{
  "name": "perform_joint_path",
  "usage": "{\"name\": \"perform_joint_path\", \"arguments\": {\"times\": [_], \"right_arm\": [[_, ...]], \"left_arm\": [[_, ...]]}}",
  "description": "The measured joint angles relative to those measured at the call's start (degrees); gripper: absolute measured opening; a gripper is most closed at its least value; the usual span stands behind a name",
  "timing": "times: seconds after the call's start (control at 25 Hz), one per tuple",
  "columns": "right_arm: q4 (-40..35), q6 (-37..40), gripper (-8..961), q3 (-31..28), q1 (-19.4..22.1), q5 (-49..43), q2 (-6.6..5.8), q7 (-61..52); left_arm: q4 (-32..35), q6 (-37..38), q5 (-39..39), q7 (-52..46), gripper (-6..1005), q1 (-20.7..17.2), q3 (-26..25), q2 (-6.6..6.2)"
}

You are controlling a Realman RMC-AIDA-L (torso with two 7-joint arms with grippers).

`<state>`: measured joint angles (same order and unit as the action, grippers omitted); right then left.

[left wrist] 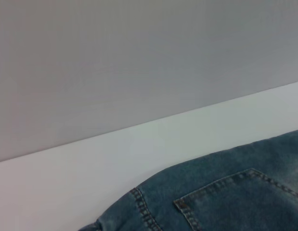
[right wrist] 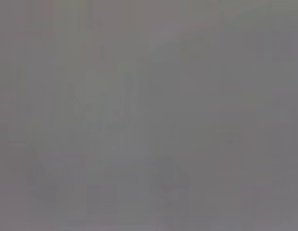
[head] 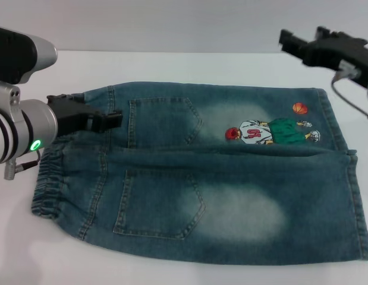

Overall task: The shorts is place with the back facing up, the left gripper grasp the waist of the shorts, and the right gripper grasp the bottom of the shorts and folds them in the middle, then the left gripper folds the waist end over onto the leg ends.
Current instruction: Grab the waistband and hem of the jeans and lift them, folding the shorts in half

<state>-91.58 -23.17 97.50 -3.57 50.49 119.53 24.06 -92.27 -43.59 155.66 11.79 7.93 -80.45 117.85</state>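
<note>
The blue denim shorts [head: 219, 178] lie flat on the white table [head: 189, 71] with both back pockets up. Their elastic waist [head: 50, 184] is at the left. The leg ends [head: 344, 154] are at the right, the far one bearing the cartoon print [head: 270, 132]. My left gripper [head: 109, 117] hovers over the far part of the waist, open and holding nothing. My right gripper [head: 286, 40] hangs in the air beyond the far right corner of the shorts, clear of the cloth. The left wrist view shows a pocket corner of the shorts [left wrist: 226, 197]. The right wrist view is plain grey.
Bare white table [left wrist: 91, 178] runs behind the shorts up to a grey wall [left wrist: 139, 57]. A strip of table also shows along the left and near sides of the shorts.
</note>
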Motion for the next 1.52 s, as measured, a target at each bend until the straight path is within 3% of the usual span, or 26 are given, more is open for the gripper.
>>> {"name": "perform_joint_path", "arguments": {"times": [0.32,0.8,1.08,1.52], "right_arm": [[-2.33,-17.12,736,-8.10,-1.75,7.60,-0.34,0.13],[-3.07,-35.56,736,-22.66,-0.46,17.34,-0.42,0.57],[0.58,-42.04,736,-27.71,0.24,21.08,-0.46,1.56],[7.15,-44.91,736,-29.60,-3.86,24.67,-0.63,7.27]], "left_arm": [[-0.60,-1.35,-0.10,0.16,800,-0.11,-0.31,0.00],[-1.90,-5.29,0.86,0.32,799,-1.21,-3.49,-0.15],[-3.65,-9.74,1.28,0.34,798,-1.71,-4.58,-0.11],[-3.95,-9.73,2.12,0.35,797,-1.83,-4.63,-0.02]]}}
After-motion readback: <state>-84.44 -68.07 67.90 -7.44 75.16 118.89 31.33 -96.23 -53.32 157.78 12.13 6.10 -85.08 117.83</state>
